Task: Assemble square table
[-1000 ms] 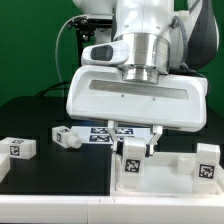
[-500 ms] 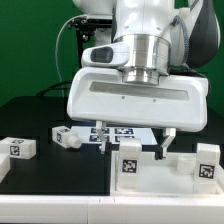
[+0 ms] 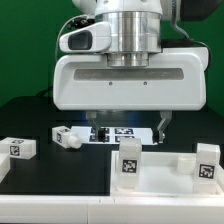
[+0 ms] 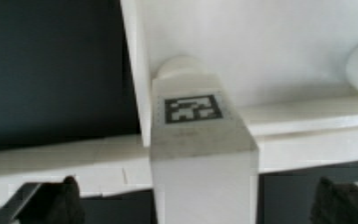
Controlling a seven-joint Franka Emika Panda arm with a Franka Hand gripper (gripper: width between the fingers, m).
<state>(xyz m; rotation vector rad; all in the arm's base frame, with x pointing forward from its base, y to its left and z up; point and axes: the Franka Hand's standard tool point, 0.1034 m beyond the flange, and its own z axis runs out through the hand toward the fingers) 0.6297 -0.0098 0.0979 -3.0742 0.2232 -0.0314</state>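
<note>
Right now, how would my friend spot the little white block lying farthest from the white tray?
Find the white plastic square tabletop at the exterior view's lower right, then cross the black table to that view's left edge. The small white block leg there lies alone, tag facing the camera; the other loose white leg lies nearer the marker board.
</note>
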